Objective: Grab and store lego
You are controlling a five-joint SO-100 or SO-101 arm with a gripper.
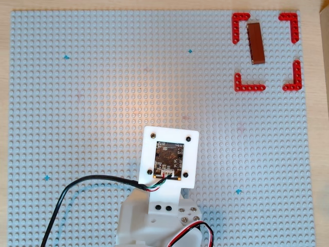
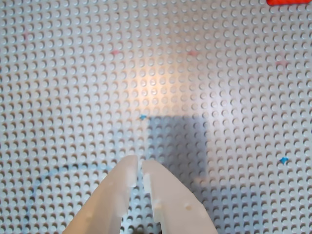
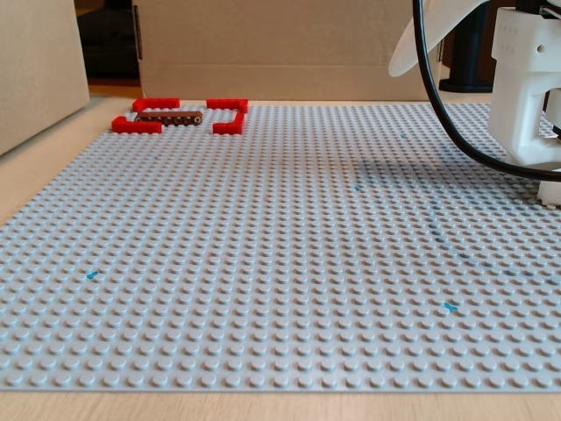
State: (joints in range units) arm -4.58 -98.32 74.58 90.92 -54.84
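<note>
The lego (image 1: 255, 43) is a long reddish-brown studded brick lying inside a square marked by red corner pieces (image 1: 240, 25) at the top right of the overhead view. In the fixed view the lego (image 3: 171, 116) lies far back on the left, between those red pieces (image 3: 136, 125). My gripper (image 2: 139, 163) is shut and holds nothing, hovering over bare baseplate (image 2: 73, 73) well away from the brick. The wrist view shows only a red corner edge (image 2: 290, 2). In the overhead view the white wrist mount (image 1: 169, 157) covers the fingers.
The grey studded baseplate (image 1: 103, 103) fills the table, with small blue marks (image 1: 189, 51) on it. Cardboard walls (image 3: 263, 44) stand behind and to the left (image 3: 35, 61) in the fixed view. A black cable (image 1: 77, 185) trails from the arm.
</note>
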